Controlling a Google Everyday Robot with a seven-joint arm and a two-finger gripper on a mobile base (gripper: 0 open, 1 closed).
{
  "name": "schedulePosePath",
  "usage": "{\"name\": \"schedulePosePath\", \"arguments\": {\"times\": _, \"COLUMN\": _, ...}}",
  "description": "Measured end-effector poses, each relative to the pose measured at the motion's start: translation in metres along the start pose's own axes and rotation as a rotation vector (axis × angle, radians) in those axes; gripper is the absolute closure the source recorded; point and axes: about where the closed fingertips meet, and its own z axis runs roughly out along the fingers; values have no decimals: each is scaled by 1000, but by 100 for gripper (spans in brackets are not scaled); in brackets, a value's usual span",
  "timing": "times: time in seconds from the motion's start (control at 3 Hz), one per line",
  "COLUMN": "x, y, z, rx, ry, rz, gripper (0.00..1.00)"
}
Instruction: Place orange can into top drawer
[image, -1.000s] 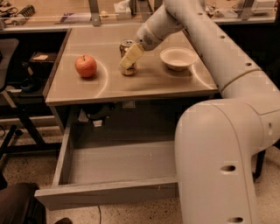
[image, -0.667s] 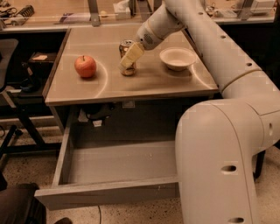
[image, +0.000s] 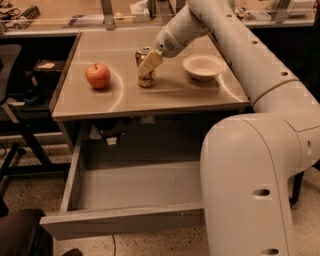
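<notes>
The orange can (image: 144, 51) stands upright on the beige tabletop (image: 165, 95), near its middle. My gripper (image: 148, 64) reaches down from the right and sits at the can, covering part of its front, while the can's base still rests on the table. The top drawer (image: 120, 220) is pulled open below the tabletop. Its flat grey floor is bare.
A red apple (image: 98, 75) sits on the table left of the can. A white bowl (image: 203, 66) sits to the can's right. My large white arm body (image: 250, 185) fills the right foreground, beside the drawer. A dark chair and clutter stand at the left.
</notes>
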Motion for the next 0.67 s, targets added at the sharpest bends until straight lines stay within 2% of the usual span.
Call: {"name": "schedulePosePath", "arguments": {"times": 0.67, "x": 0, "y": 0, "z": 0, "rx": 0, "ry": 0, "rz": -1, "gripper": 90}}
